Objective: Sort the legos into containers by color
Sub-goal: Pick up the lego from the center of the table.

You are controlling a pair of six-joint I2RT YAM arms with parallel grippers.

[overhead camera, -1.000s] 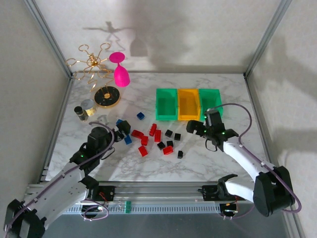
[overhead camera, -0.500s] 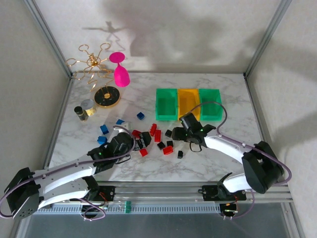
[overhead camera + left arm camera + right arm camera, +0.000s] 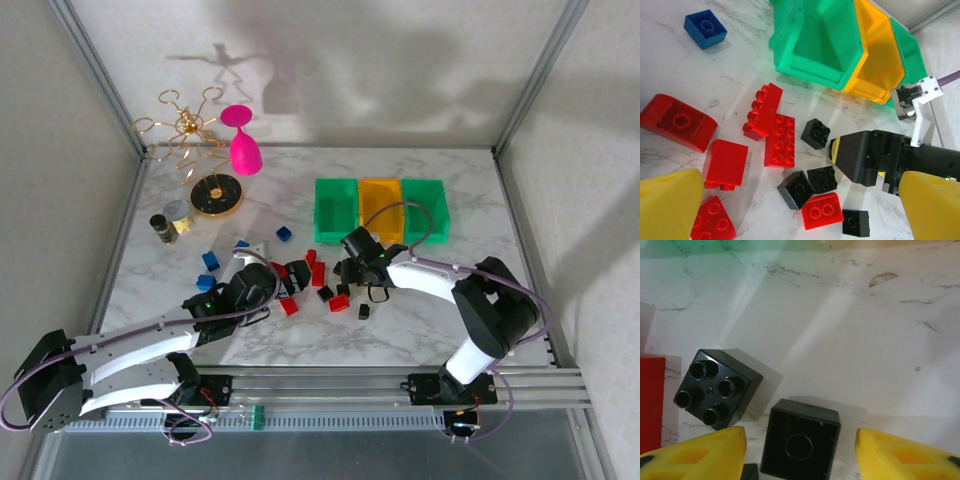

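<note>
Four legos lie on the worktop (image 3: 865, 340) under my right wrist. The upside-down black brick (image 3: 800, 440) sits squarely between the right jaws, which are released with a gap on either side. The four-stud black brick (image 3: 717, 388) rests just outside them. My left jaws are also released, wide apart.

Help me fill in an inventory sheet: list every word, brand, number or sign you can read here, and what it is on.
No text can be read anywhere.
Dark jar and pale jar: any label is too small to read.
Black brick: no lettering legible on its top.
Green bin and orange bin: plain, no marks seen.
</note>
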